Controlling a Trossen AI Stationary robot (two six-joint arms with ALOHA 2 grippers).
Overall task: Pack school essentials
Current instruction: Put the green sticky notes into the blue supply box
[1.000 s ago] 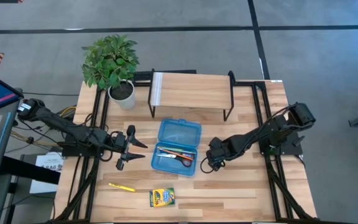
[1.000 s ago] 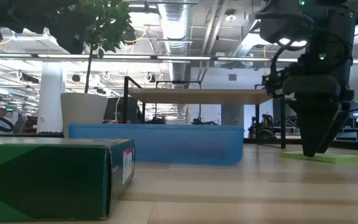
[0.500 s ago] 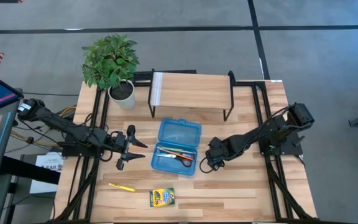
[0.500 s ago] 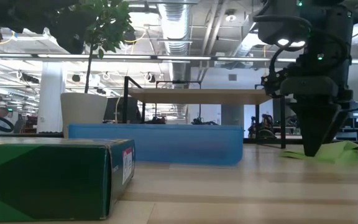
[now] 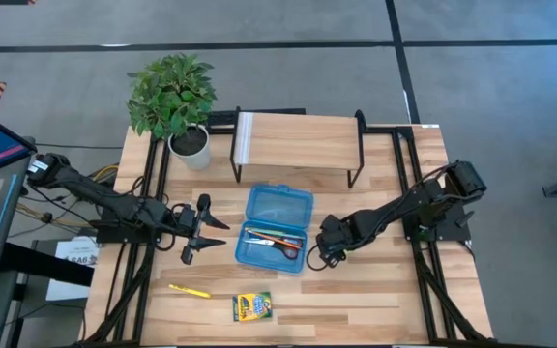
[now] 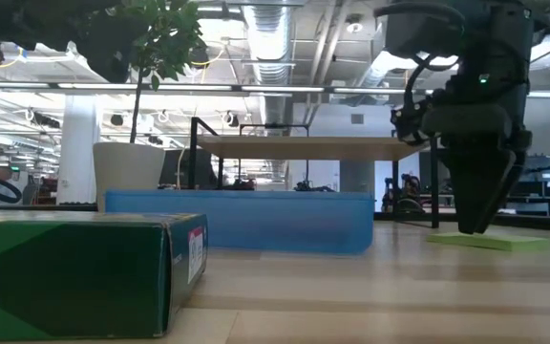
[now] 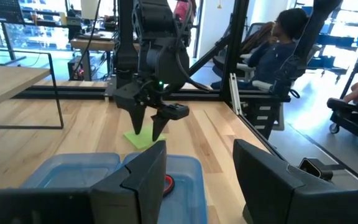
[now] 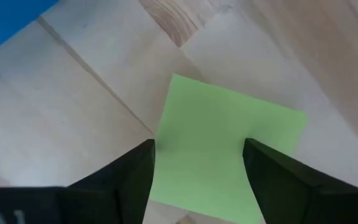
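— Where is your left gripper (image 5: 204, 230)?
— It waits spread open, left of the blue case (image 5: 276, 229).

— And the right gripper (image 6: 474, 227)?
— It hangs just above the lime-green sticky-note pad (image 8: 222, 146), fingers parted, holding nothing. The pad lies flat on the table (image 5: 375, 290), just right of the case. The crayon box (image 5: 251, 306) lies nearer the front.

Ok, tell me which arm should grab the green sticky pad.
Right. The right gripper hangs just above the sticky pad, fingers open astride it. The left gripper sits across the blue case, farther off.
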